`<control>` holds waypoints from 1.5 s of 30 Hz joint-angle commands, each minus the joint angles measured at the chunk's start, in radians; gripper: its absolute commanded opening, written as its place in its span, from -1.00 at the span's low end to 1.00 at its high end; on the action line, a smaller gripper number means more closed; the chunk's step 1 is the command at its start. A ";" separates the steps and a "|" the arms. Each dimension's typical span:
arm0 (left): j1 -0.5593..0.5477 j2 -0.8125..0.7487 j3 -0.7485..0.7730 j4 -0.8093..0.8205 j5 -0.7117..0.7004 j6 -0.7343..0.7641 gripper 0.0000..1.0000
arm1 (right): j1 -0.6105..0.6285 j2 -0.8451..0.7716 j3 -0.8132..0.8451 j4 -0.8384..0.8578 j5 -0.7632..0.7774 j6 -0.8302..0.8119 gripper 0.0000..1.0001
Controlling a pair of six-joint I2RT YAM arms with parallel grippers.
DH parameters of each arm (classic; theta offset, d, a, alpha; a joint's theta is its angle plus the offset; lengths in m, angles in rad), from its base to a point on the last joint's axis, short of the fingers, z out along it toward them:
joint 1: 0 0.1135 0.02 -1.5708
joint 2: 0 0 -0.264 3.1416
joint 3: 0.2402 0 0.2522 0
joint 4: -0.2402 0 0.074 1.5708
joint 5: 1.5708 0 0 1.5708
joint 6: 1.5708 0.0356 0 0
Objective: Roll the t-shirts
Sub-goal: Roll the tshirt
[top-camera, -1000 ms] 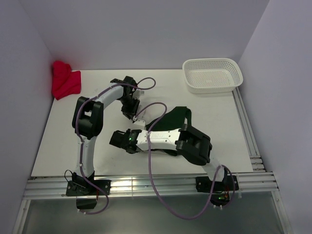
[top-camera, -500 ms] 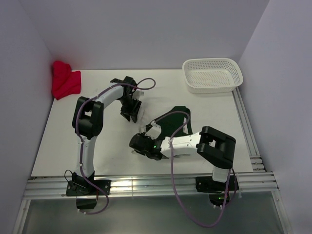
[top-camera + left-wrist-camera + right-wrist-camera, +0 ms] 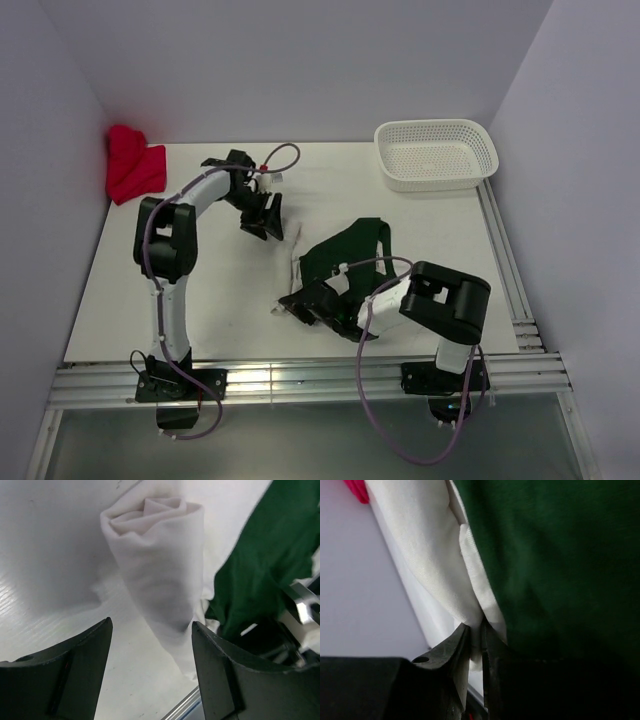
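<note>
The off-white t-shirt (image 3: 159,565) lies as a roll on the table, its spiral end facing away in the left wrist view. Beside it is the dark green t-shirt (image 3: 350,250), spread loosely and seen again in the left wrist view (image 3: 265,555). My left gripper (image 3: 263,216) is open, just back from the roll, its fingers (image 3: 80,670) clear of the cloth. My right gripper (image 3: 297,303) sits at the near end of the roll, shut on a fold of off-white cloth (image 3: 476,630), with green shirt (image 3: 560,565) pressed against its right side.
A white mesh basket (image 3: 437,153) stands at the back right. A red cloth (image 3: 133,165) is bunched in the back left corner against the wall. Metal rails (image 3: 300,380) run along the near edge and the right side.
My left gripper opened, let go of the roll and rose a little. My right arm swung round, and its gripper moved right and closed on the off-white cloth.
</note>
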 commanded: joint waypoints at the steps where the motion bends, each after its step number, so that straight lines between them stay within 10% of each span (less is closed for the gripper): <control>1: 0.052 -0.087 -0.053 0.062 0.209 0.053 0.40 | -0.014 0.037 -0.061 0.154 -0.049 0.073 -0.82; 18: 0.055 0.028 -0.182 0.318 0.299 -0.131 0.11 | -0.030 0.149 -0.161 0.418 -0.101 0.156 -0.86; 24: 0.012 0.016 -0.127 0.252 0.142 -0.169 -0.21 | -0.027 0.063 -0.074 0.129 -0.069 0.069 -0.81; 34: -0.103 -0.007 -0.045 0.099 -0.216 -0.116 -0.31 | 0.027 -0.014 0.322 -0.679 0.117 -0.121 0.00; 45: -0.146 0.007 -0.010 0.050 -0.336 -0.105 -0.29 | 0.101 0.049 0.775 -1.228 0.344 -0.244 0.08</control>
